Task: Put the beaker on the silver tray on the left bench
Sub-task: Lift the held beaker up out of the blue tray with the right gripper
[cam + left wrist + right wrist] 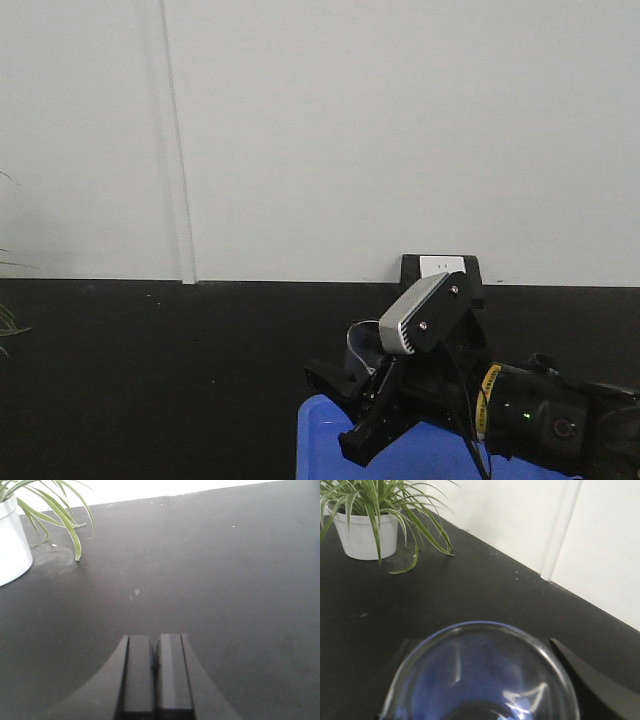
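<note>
Black counter (225, 580), white wall (400, 130) behind. Left gripper (156, 680) pressed together. Right gripper (480, 647) pinching beaker (480, 680) above blue tray (320, 430). Potted plant (365, 530) near counter's back edge.

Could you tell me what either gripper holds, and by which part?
The right gripper holds the beaker across its side walls; the left gripper is shut on nothing.

Beaker (480, 672) base and blue tray (315, 448) beyond bottom edges.

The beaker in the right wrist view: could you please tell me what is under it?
Blue shows through the beaker, apparently the blue tray; whether it touches is hidden.
</note>
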Robot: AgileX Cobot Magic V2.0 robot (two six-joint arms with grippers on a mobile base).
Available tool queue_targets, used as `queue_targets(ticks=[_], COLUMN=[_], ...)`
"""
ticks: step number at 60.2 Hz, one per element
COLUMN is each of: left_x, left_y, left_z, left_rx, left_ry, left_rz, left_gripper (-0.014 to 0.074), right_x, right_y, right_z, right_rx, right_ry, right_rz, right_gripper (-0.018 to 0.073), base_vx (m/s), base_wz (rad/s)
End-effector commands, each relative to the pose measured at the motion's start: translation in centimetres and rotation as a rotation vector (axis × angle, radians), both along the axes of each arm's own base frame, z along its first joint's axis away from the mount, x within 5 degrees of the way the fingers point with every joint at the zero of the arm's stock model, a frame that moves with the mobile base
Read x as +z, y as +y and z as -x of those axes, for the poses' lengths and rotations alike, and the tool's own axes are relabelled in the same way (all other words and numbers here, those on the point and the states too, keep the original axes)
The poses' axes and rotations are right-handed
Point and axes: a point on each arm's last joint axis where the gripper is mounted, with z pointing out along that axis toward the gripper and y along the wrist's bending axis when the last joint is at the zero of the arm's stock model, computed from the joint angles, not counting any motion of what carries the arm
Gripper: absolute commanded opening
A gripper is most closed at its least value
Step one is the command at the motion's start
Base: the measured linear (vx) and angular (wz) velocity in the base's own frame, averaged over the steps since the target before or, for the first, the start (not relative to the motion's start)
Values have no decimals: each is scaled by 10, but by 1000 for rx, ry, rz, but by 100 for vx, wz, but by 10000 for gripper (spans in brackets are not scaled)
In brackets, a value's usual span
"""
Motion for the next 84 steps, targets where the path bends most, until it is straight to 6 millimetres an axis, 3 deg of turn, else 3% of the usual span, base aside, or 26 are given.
queue_targets(ticks=[1, 51, 84], left_x=[1, 1, 1], left_y=[-1, -1, -1], left_z=[-2, -2, -2], left_rx=[-10, -10, -10], left_ry=[-69, -69, -69], left_rz=[5, 5, 5], left_gripper=[1, 1, 1], right_x=[26, 23, 17], right_y=[0, 0, 2], right_z=[4, 2, -1], right_rx=[14, 8, 9], right_ry=[-64, -56, -37], right_rz=[-76, -70, -63], right_gripper=[-14, -12, -11], base_vx=[0, -1, -20], base_wz=[0, 0, -9])
